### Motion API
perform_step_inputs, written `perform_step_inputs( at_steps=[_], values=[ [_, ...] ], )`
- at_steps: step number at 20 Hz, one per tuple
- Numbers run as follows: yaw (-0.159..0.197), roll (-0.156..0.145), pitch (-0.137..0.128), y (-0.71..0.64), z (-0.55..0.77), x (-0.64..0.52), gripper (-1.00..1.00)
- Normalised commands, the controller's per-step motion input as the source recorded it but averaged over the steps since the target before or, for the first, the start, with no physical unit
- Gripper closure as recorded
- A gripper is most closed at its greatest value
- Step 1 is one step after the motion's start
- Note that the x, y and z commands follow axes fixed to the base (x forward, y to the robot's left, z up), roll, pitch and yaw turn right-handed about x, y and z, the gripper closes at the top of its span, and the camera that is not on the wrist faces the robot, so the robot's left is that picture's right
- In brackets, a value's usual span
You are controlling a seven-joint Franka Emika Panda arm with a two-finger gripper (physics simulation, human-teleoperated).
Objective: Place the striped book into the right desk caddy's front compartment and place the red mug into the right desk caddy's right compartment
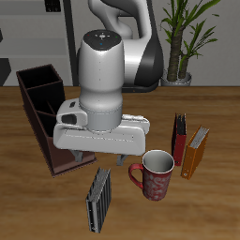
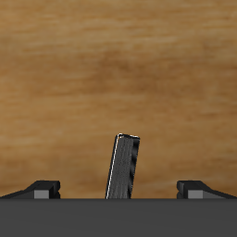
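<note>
Wrist view: gripper jaws wide, the upright striped book between them, slightly off-centre and tilted; closing may topple it.

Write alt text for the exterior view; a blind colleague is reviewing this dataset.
A Franka arm's tool hovers above a wooden table, over a striped book near the front edge. A red mug stands beside the book, a dark red book and an orange book stand farther along, and a maroon desk caddy sits across from them.
</note>
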Motion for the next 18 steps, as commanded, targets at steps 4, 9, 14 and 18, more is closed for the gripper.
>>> perform_step_inputs(
  at_steps=[4, 9, 14, 18],
  values=[
    [-0.016, -0.006, 0.008, -0.05, -0.24, 0.1, -1.0],
    [-0.046, 0.027, 0.0, 0.0, -0.32, 0.03, -1.0],
    [-0.02, 0.005, 0.021, 0.02, -0.38, 0.03, -1.0],
    [-0.023, -0.009, 0.038, -0.18, -0.42, 0.01, -1.0]
  ],
)
